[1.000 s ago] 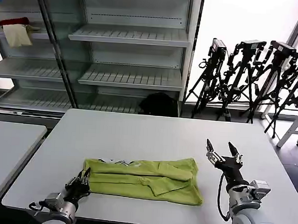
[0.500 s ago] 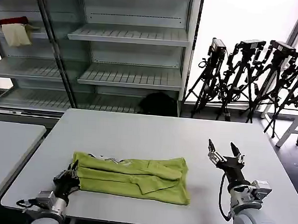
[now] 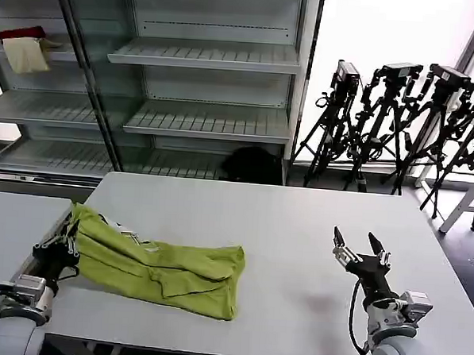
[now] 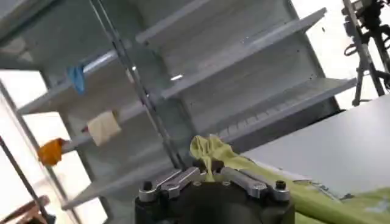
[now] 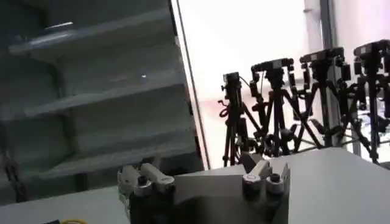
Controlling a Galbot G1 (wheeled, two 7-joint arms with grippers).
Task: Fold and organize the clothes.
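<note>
Lime-green T-shirt (image 3: 161,263) folded in a long band on white desk (image 3: 298,228), lying toward desk's left side, left end lifted at the edge. Left claw (image 3: 61,248) clenched on that raised corner; same pinch seen in left wrist view, fabric (image 4: 213,152) bunched between fingers. Right claw (image 3: 359,249) spread wide, holding nothing, above desk's right part, well apart from shirt. Behind: empty metal shelving (image 3: 203,56), red and cream cloths (image 3: 23,48) on far-left shelf, tripods (image 3: 399,114) by window. Second desk (image 3: 4,213) just left.
</note>
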